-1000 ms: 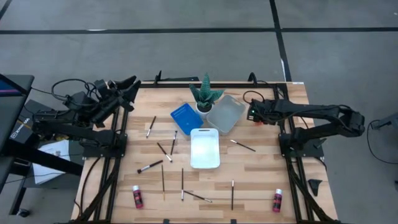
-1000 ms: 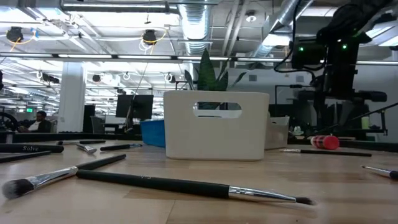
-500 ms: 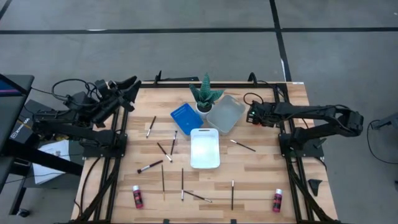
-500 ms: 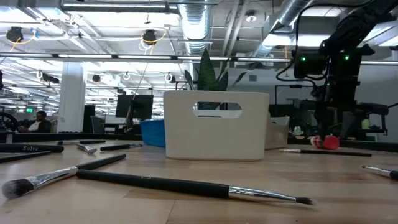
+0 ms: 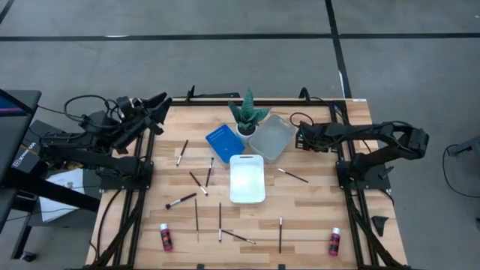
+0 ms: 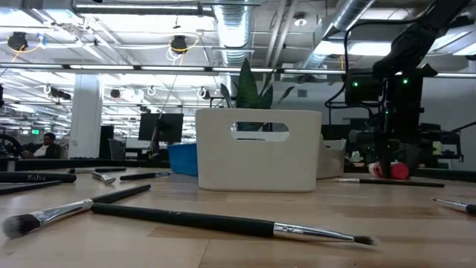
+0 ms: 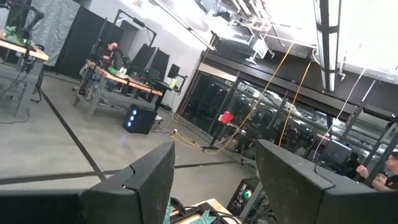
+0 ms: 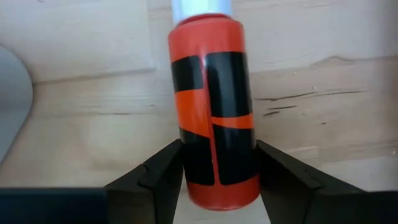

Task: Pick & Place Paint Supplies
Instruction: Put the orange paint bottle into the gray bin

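Note:
A red bottle (image 8: 214, 106) with black label patches and a white cap lies on its side on the wood, just right of the grey tray (image 5: 271, 137). My right gripper (image 8: 217, 180) has come down over it, and its two fingers are against the bottle's sides. In the low view the bottle (image 6: 394, 170) shows just beside the gripper (image 6: 385, 165). My left gripper (image 5: 159, 101) waits open at the table's far left corner, raised and pointing into the room (image 7: 214, 177). Several paintbrushes (image 5: 184, 200) and two more red bottles (image 5: 166, 236) lie on the table. My right gripper has the red bottle's body near its bottom end (image 8: 217, 186) between its two fingers, one on each long side, with no gap showing. The fingers come from above, pointing steeply down, and lie across the bottle. The bottle still lies on the table.
A white tray (image 5: 247, 178) stands mid-table, with a blue tray (image 5: 224, 142) and a potted plant (image 5: 248, 114) behind it. One brush (image 5: 292, 175) lies near the right arm. Another red bottle (image 5: 334, 241) is at the near right corner.
My right gripper has gone down toward the table, coming down onto the red bottle next to the grey tray. The bottle has stayed where it lay.

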Tool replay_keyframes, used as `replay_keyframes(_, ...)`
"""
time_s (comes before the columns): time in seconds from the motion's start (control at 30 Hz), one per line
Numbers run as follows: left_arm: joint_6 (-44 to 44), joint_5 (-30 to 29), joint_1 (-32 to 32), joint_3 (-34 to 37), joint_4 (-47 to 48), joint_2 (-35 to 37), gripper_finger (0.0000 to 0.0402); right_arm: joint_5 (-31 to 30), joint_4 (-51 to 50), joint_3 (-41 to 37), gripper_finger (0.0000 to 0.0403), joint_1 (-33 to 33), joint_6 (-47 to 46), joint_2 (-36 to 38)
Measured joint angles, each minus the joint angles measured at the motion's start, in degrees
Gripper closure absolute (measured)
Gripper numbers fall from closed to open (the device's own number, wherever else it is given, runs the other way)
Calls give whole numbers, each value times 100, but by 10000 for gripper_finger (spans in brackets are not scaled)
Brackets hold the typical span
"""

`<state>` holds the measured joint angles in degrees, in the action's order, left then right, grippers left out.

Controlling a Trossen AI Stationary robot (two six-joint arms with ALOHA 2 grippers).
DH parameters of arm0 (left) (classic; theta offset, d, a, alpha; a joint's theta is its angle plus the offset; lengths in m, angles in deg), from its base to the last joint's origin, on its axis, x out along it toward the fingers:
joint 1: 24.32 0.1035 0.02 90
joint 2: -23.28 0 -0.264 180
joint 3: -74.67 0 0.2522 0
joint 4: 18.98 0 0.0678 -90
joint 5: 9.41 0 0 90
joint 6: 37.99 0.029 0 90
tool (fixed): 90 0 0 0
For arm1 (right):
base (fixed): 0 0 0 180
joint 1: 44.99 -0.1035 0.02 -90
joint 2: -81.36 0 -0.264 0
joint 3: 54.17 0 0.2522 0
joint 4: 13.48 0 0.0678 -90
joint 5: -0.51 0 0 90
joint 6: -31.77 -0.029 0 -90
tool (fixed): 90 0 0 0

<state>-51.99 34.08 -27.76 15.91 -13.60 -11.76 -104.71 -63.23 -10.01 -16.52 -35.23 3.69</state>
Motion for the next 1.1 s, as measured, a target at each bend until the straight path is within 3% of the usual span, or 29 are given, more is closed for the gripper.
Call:
replay_keyframes(0.23, -10, 166, 0, 0, -1, -60, 183, 227, -452, -33, 289, -283, 31, 420)
replay_keyframes(0.4, 7, 646, 0, 0, 29, -79, 183, 1025, -1124, -26, 278, -797, 340, 1239)
replay_keyframes(0.6, -42, 1503, 0, 0, 361, -444, 183, 1978, -1365, 354, 267, -2135, 551, 2574)
replay_keyframes(0.83, -302, 2863, 9, 0, -111, -1873, 183, 2278, -131, 1068, 277, -3410, 548, 3311)
replay_keyframes(0.93, -296, 3342, 9, -88, -630, -2752, 183, 2273, 361, 1351, 273, -3536, 553, 3145)
replay_keyframes(1.1, 125, 3919, 9, -872, -923, -4109, 183, 2280, 539, 1939, 270, -3556, 825, 2465)
